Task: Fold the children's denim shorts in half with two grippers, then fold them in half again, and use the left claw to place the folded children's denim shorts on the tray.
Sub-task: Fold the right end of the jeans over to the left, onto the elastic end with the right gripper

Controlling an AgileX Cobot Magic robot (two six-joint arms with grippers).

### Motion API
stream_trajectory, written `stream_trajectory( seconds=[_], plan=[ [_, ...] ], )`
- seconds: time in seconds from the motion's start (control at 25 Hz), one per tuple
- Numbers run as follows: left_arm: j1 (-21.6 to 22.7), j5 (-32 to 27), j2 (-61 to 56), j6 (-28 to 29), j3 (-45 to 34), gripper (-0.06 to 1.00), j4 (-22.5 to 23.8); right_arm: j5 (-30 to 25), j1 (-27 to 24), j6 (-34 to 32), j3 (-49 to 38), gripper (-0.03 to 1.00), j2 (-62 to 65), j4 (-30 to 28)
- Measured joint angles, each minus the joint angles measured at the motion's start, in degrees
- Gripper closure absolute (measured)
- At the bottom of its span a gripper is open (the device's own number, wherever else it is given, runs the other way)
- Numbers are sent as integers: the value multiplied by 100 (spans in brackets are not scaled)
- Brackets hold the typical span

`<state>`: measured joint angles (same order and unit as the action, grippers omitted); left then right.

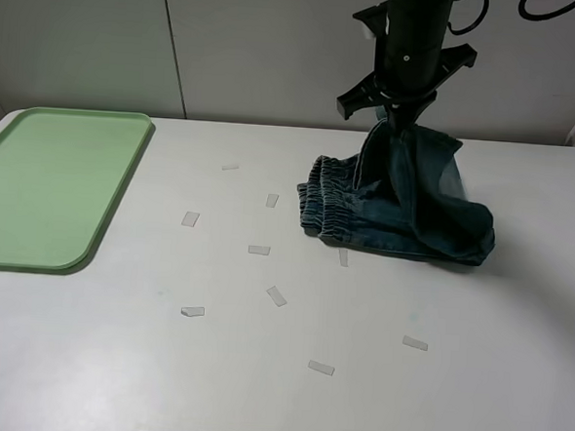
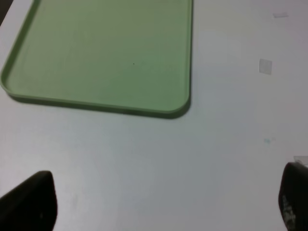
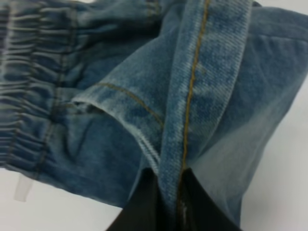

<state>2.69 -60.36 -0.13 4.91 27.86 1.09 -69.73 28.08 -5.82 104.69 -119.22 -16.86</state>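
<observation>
Right now my right hand [image 1: 399,123] is hanging straight down from above at the far side of the counter [image 1: 257,399], its arm standing nearly upright. It is clamping a stitched hem of the children's denim shorts [image 1: 410,215] tight between closed fingers. The pinched denim is rising in a peak to the hand, while the rest is lying bunched on the counter below, the gathered waistband [image 1: 329,203] facing toward the tray [image 1: 55,187]. My left hand [image 2: 161,207] is hovering over bare counter near a rounded corner of the tray, spread wide and holding nothing. The tray is sitting on my left, well apart from the shorts, with small pale slips [image 1: 277,295] scattered between them.
</observation>
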Motion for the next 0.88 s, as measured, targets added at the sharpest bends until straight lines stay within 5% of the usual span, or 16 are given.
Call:
stream_trajectory(
  seconds=[0.36,0.52,0.88],
  plan=[
    [0,0,0,0,0,3,0,0,182,-141,0,93,-6,21],
    [0,0,0,0,0,3,0,5,261,-563,0,38,-6,244],
    [0,0,0,0,0,3,0,40,291,-689,0,28,-6,539]
  ],
)
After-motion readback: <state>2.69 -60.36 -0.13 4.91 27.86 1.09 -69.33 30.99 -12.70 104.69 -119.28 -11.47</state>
